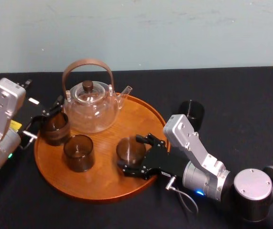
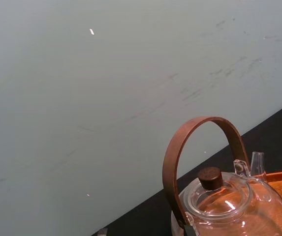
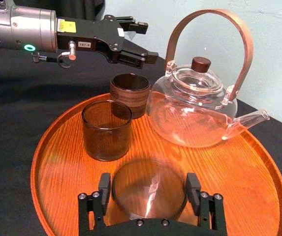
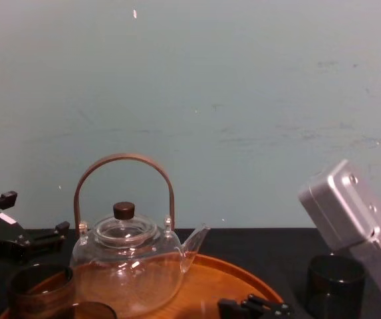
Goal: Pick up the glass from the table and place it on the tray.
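I am straddling the glass (image 1: 130, 149) with my right gripper (image 1: 132, 153), fingers open around its sides, and it is sitting on the tray (image 1: 103, 183) in front of the teapot (image 1: 91, 107). My left gripper (image 1: 50, 110) is hovering open over the tray's left edge. I am judging the placing nearly done, with only the gripper's withdrawal left, though another dark glass (image 1: 192, 113) is standing on the table (image 1: 250, 105).

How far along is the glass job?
Done: the rear glass and the front glass stand on the tray by the teapot. In hand: the right claw straddles a third glass over the tray. The left claw hovers open near the rear glass. Left: a dark glass on the table.
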